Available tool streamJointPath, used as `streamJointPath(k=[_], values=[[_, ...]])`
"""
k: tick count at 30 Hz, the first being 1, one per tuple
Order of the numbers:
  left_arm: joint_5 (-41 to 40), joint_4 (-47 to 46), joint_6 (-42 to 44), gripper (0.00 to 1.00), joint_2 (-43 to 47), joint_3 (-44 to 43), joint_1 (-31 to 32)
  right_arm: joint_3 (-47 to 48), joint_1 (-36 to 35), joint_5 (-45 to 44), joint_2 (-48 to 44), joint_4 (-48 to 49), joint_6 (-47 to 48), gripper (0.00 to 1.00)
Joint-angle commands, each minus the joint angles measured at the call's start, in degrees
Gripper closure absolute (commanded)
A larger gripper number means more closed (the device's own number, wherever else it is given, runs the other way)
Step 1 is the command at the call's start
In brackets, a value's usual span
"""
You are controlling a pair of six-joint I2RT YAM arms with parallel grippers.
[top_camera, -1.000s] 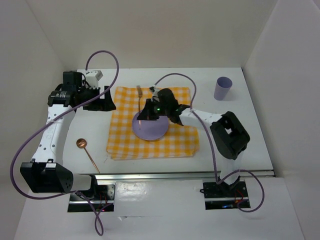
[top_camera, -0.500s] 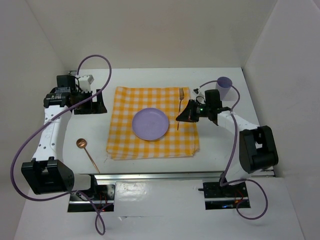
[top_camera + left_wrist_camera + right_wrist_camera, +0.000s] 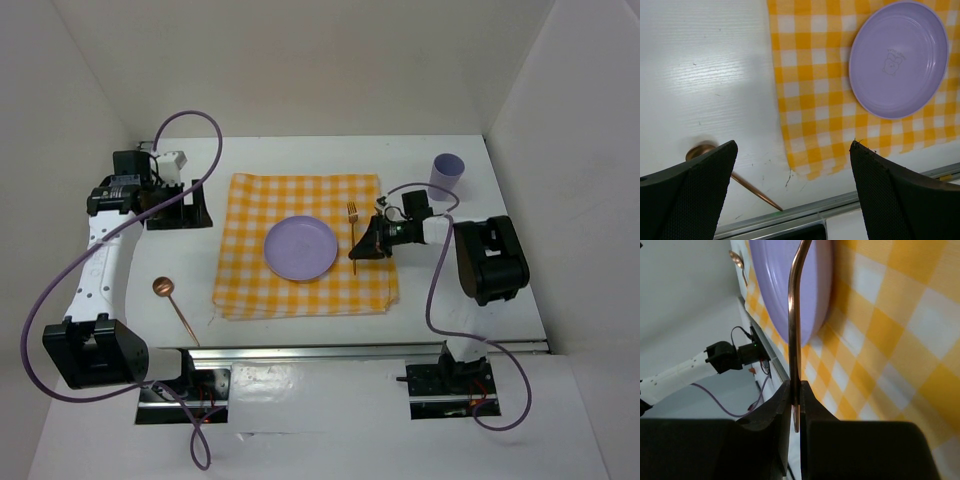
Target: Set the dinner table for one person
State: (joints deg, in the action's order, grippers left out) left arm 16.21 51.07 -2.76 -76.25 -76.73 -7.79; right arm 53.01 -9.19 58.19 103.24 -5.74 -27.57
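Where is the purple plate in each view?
Top external: plate at centre, in the middle of the checked cloth.
Left wrist: plate at upper right, on the checked cloth.
Right wrist: plate at upper left, seen nearly edge-on, behind the fork handle.
Shared landmark: the yellow-and-white checked cloth under the plate shows in all three.

fork: glossy copper metal | plate: smooth plastic | cloth: woven fabric
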Motion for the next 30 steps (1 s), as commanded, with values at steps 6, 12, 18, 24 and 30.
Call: streamJointPath(k=[6, 12, 18, 24, 30], values=[[0.2, 1.2, 1.3, 0.01, 0.1, -1.2, -0.6, 4.8, 0.5, 3.5, 5.1, 0.8, 0.1, 0.98], [0.2, 1.2, 1.3, 0.01, 0.1, -1.2, -0.6, 3.7, 1.0, 3.0, 6.2, 2.1, -1.3, 0.92], [0.8, 1.2, 1.3, 0.01, 0.1, -1.2, -0.6, 1.9, 1.5, 2.2, 6.7, 2.7, -2.4, 0.85], [0.8, 1.2, 1.8, 0.01, -0.4, -1.8, -0.6, 3.0, 2.1, 1.0, 7.8, 1.1, -2.4, 0.77], [1.4, 2.3, 2.3, 0.01, -0.4, -1.8, -0.6, 3.5, 3.1, -0.8, 9.4, -2.1, -1.9, 0.76]])
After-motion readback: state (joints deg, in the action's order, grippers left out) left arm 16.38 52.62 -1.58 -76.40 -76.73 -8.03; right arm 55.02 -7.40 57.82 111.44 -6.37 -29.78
